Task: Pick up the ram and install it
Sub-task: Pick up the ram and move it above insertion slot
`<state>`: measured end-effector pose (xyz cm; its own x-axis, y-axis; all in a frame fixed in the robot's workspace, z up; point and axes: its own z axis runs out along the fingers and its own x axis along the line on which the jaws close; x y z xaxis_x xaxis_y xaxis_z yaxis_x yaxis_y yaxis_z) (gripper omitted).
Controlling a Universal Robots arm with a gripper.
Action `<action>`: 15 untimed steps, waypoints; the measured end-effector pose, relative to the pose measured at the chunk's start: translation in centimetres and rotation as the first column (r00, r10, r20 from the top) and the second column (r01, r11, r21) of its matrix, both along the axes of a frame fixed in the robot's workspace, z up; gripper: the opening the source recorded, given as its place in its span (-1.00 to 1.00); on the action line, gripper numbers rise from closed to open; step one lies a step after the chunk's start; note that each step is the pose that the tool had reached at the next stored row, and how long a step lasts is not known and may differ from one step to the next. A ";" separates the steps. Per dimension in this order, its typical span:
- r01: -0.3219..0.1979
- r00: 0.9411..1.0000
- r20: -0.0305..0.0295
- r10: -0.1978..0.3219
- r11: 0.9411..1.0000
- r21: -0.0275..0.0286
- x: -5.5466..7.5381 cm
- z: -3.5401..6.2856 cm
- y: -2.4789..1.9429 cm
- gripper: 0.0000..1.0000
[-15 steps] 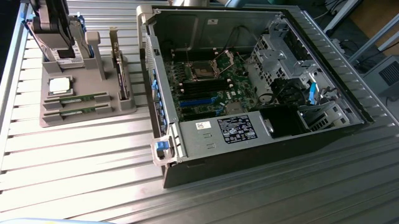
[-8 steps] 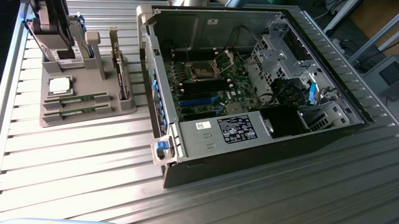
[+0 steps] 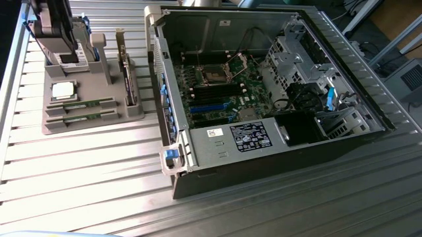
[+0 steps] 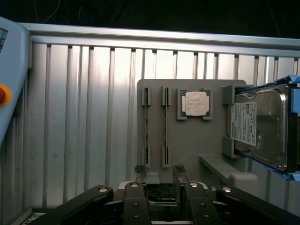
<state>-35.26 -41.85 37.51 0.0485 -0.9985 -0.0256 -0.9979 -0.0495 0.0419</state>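
Observation:
Two ram sticks stand on edge in slots of a grey holder tray (image 3: 132, 114). One ram stick (image 3: 82, 104) (image 4: 166, 126) sits beside the CPU, the other (image 3: 82, 117) (image 4: 146, 126) one slot further out. My gripper (image 4: 159, 169) hovers above the tray's near edge, apart from both sticks. It is open with nothing between its fingers (image 4: 139, 169). The open computer case (image 3: 264, 89) lies on the exterior view's right, its green motherboard (image 3: 224, 94) exposed with black memory slots (image 3: 214, 91).
The tray also holds a CPU (image 3: 63, 90) (image 4: 195, 103), a hard drive (image 4: 258, 126) in a blue-edged cradle and an upright card (image 3: 125, 74). A pendant with a red button (image 4: 2, 95) lies left of the tray in the wrist view. Ribbed aluminium table (image 3: 99, 173) surrounds everything.

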 end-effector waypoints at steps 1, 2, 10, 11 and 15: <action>0.000 1.000 0.000 0.000 1.000 0.000 0.0 -0.03 0.00 -0.28; 0.000 1.000 0.000 0.000 1.000 0.000 0.0 -0.06 0.00 -0.28; 0.000 1.000 0.000 0.000 1.000 0.000 -0.1 -0.22 0.00 -0.28; 0.000 1.000 0.000 0.000 1.000 0.000 -0.1 -0.23 0.00 -0.28; 0.000 1.000 0.000 0.000 1.000 0.000 -0.1 -0.29 0.00 -0.28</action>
<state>-35.36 -41.85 37.22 0.0485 -0.9985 -0.0256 -0.9979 -0.0495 0.0418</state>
